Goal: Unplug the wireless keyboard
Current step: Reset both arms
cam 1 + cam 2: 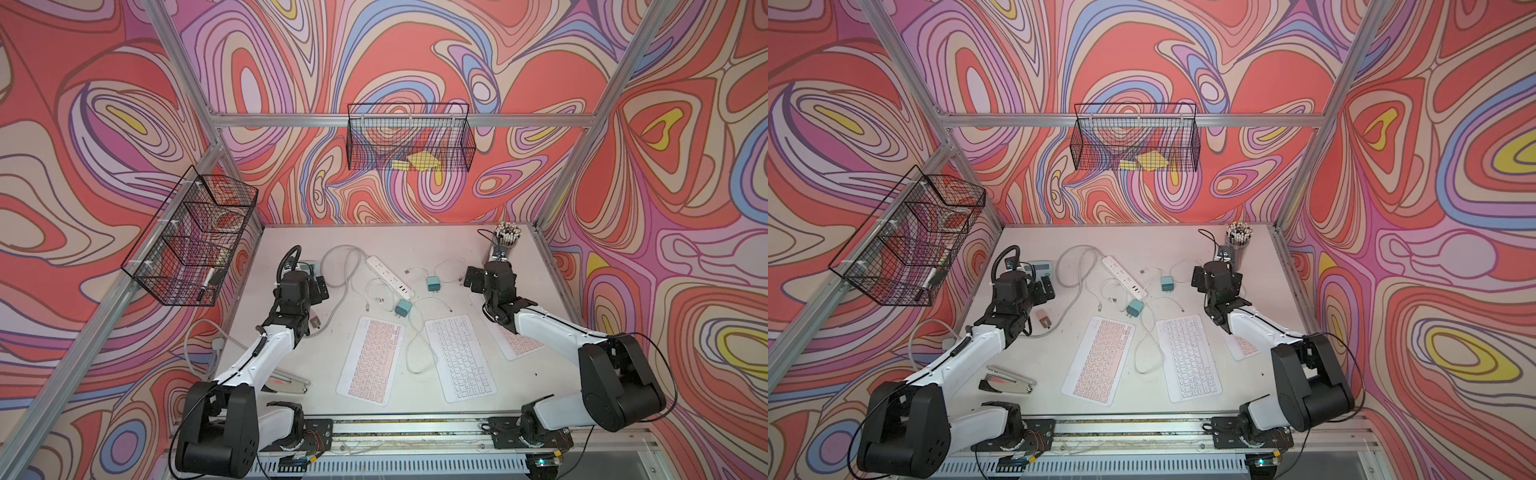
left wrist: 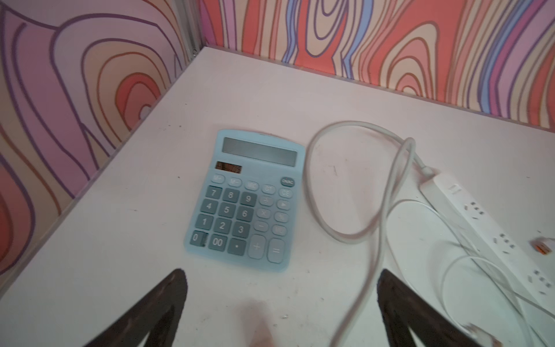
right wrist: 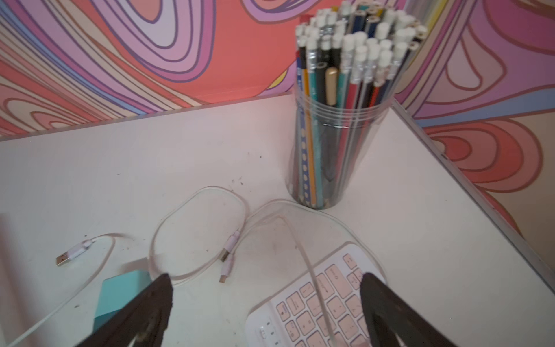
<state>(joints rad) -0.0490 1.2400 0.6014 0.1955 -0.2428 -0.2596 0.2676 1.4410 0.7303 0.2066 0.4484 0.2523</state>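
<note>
Swirled red-and-lilac walls [image 1: 415,62] and an aluminium frame [image 1: 291,120] boxed in the scuffed white tabletop [image 1: 395,241]. Near 6 o'clock lay a pink-keyed wireless keyboard [image 1: 371,360] and a white-keyed wireless keyboard [image 1: 460,357]. Toward 4, under the right arm, a second pink-keyed keyboard [image 3: 300,309] had a thin white cable [image 3: 311,270] draped across it. The left claw [image 2: 282,276] hung spread and empty near a pale blue calculator [image 2: 246,198] at 10 o'clock, and the right claw [image 3: 265,279] was likewise spread near a clear cup of pencils [image 3: 339,144] at 1.

A robotics lab cell: aluminium frame [image 1: 291,120], printed walls [image 1: 83,124], 2 mounted arms [image 1: 259,357].
</note>
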